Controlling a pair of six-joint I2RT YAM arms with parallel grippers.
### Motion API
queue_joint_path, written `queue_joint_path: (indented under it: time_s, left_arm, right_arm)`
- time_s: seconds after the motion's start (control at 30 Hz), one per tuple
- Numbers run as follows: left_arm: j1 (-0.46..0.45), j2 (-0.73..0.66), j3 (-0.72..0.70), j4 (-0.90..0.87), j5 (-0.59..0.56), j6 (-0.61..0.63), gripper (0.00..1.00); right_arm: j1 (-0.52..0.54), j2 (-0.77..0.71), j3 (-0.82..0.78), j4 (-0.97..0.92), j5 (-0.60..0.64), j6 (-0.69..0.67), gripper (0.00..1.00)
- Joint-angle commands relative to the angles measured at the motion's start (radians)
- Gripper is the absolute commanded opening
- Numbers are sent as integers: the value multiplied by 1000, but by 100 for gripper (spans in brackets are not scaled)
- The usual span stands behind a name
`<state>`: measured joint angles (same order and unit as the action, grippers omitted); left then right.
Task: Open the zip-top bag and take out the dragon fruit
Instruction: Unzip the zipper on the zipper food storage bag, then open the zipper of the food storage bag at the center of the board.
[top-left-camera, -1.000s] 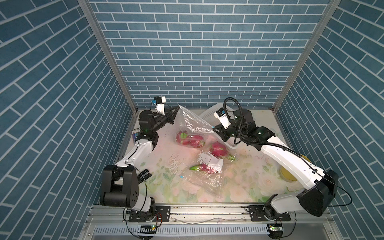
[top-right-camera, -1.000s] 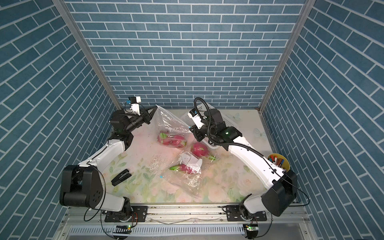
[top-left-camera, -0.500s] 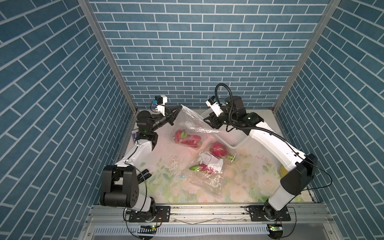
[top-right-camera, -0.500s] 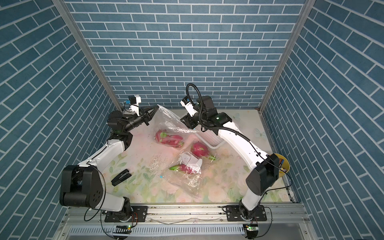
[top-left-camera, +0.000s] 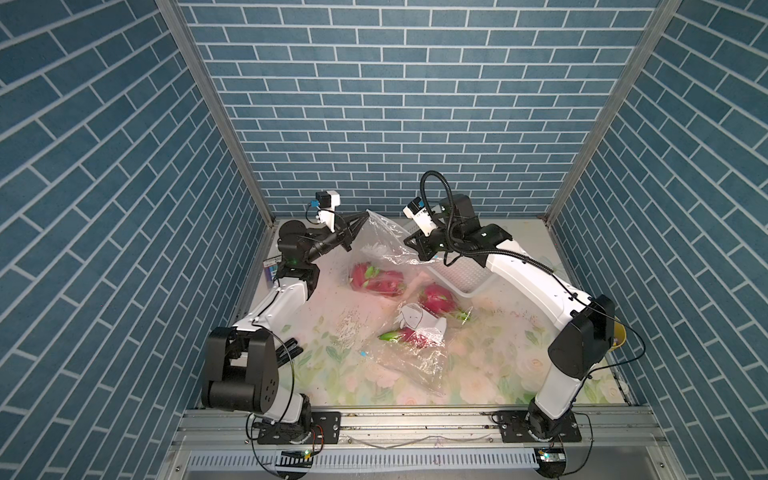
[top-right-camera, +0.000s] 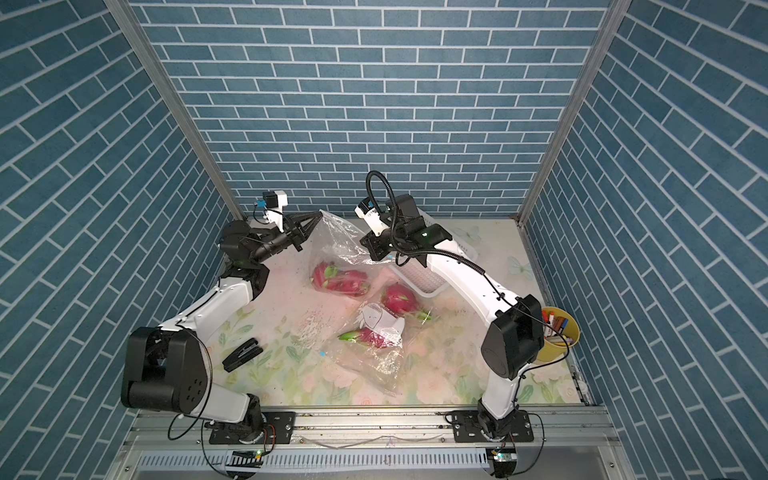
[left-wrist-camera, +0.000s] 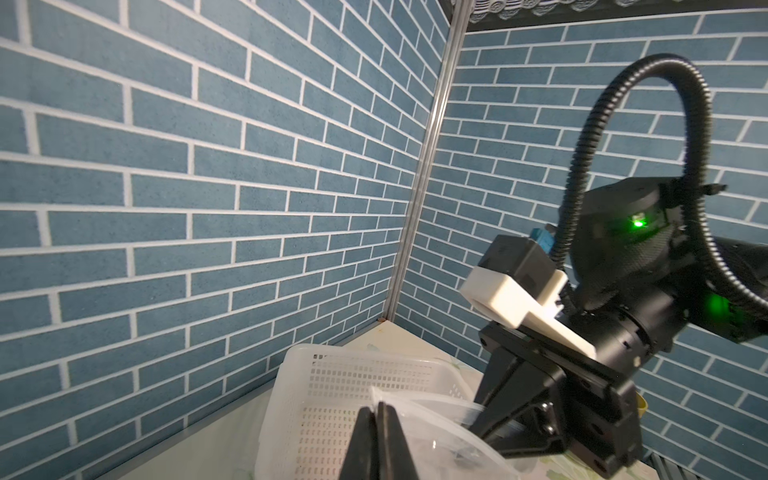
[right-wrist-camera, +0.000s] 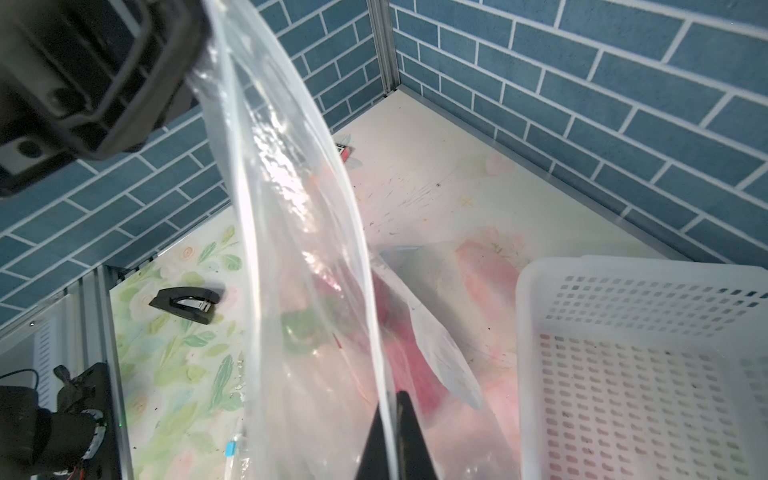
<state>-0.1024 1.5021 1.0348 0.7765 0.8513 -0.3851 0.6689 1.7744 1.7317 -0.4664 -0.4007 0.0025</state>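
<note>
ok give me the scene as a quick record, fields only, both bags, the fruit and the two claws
left claw: shut on the held bag's top edge
right claw: shut on the same bag's edge
held bag: clear, lifted at the back between both arms
fruit in held bag: dragon fruit, at the bag's bottom
zip on held bag: cannot tell if open
other dragon fruit: in the second bag, beside the white basket
second bag: lying in front, fruit inside

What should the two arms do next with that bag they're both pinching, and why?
Probably pull the left gripper and right gripper apart: both are shut on the zip-top bag's top edge, and the dragon fruit lies inside.
</note>
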Motion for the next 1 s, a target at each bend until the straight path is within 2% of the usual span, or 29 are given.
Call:
queue_joint_path:
  time_s: [0.0,0.07,0.1,0.13,0.2,0.3,0.4,0.53,0.67,0.77,0.87,0.97]
  left_arm:
    - [-4,42,115,-147,-142,26,3]
    - [-5,69,177,-270,-180,28,23]
    - [-5,71,185,-306,-197,17,29]
    - [-5,65,176,-319,-215,-2,35]
    - [-5,24,125,-323,-258,-34,57]
    - [-5,-78,13,-329,-349,-69,75]
    - [-10,-188,-95,-336,-383,-140,86]
    - [-65,-294,-200,-323,-403,-235,93]
    - [-139,-347,-187,-447,-455,-253,95]
    - [-161,-405,-185,-535,-509,-249,95]
    - [-198,-440,-237,-497,-520,-328,95]
    - [-247,-416,-264,-455,-529,-404,94]
  right_arm:
    - [15,-18,7,43,-54,90,0]
    - [36,-22,-1,67,12,134,0]
    - [40,-22,-11,82,52,161,0]
    - [41,-22,-19,99,74,183,0]
    - [41,-17,-34,127,132,231,0]
    - [41,-16,-61,173,196,280,0]
    - [41,-14,-82,216,231,316,0]
    - [41,-3,-94,256,224,346,0]
    - [44,-1,-111,292,217,373,0]
    - [44,-19,-139,316,252,386,0]
    - [46,-34,-162,352,246,399,0]
    - [51,-40,-173,371,233,407,0]
